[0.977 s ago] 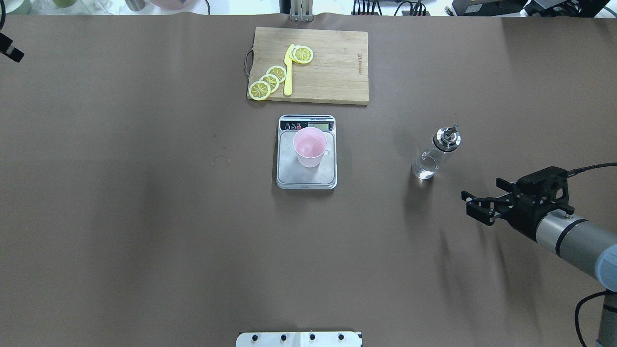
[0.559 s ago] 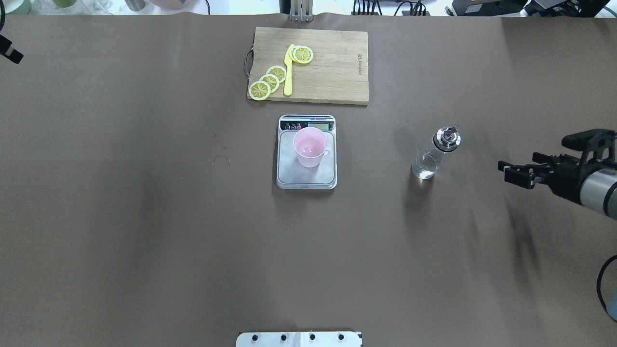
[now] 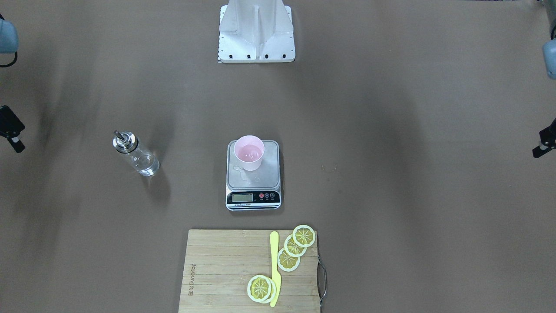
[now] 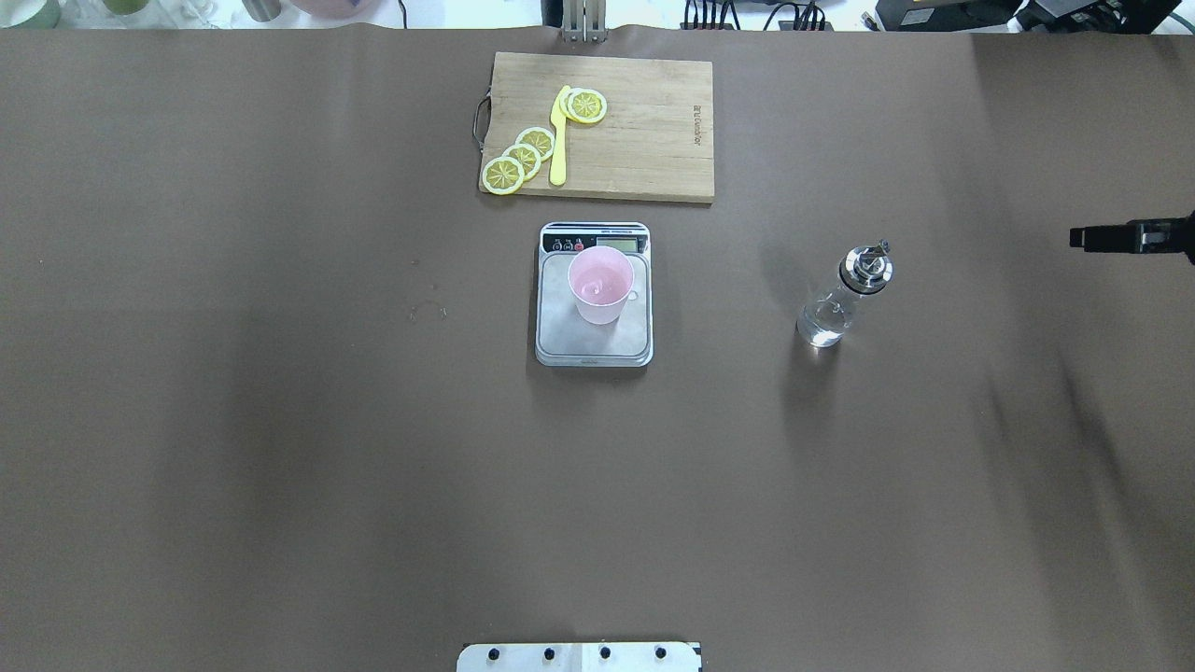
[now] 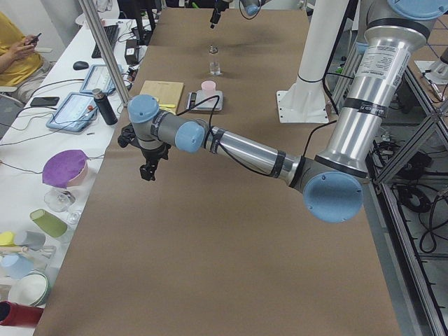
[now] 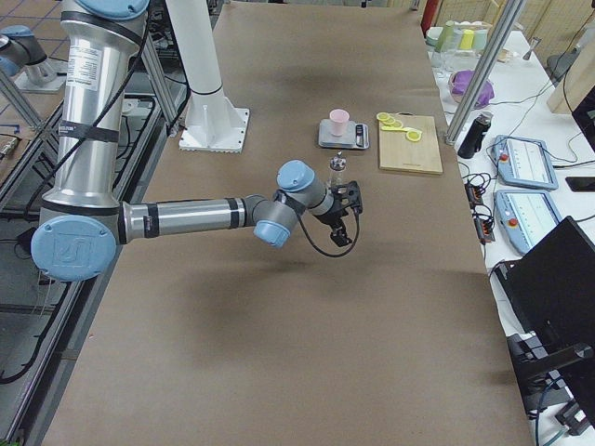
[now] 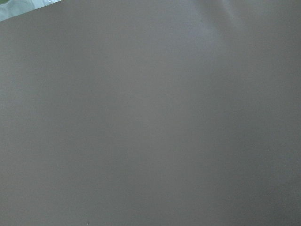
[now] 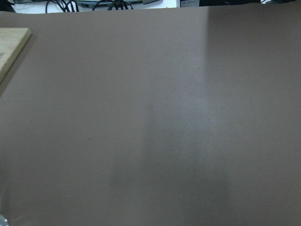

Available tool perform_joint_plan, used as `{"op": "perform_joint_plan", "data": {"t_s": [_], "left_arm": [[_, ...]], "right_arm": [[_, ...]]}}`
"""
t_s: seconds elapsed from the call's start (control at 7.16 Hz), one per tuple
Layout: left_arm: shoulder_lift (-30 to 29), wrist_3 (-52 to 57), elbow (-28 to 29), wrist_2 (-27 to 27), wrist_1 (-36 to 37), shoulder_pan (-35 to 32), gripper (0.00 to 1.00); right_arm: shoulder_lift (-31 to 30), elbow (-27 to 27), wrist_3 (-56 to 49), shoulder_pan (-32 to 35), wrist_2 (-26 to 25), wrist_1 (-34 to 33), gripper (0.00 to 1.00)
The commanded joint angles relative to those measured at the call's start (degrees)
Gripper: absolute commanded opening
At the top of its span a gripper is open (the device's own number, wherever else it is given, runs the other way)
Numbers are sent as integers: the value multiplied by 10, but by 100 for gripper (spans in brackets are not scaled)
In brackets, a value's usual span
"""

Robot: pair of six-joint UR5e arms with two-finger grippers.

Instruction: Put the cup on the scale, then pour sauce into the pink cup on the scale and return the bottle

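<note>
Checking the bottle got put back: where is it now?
In the overhead view the bottle stands upright on the table, right of the scale and apart from it, on the robot's right side.

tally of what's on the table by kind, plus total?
cup: 1
scale: 1
bottle: 1
cutting board: 1
knife: 1
lemon slices: 5 (two overlapping)
total: 10

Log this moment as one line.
pink cup: on scale, holds liquid | bottle: upright on table, unheld | left gripper, right gripper: empty, at table edges
</note>
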Motion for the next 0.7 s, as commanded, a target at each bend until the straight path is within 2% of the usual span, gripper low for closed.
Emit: {"op": "perform_joint_plan", "data": {"t_s": [0.0, 0.28, 0.56], "left_arm": [[27, 57, 0, -1, 6, -41, 100], [54, 84, 4, 1, 9, -67, 100], [66, 84, 14, 1, 29, -79, 100]], "right_arm": [[115, 0, -119, 75, 19, -265, 100], [154, -3, -163, 141, 170, -405, 100], [154, -1, -328, 180, 178, -513, 100]]}}
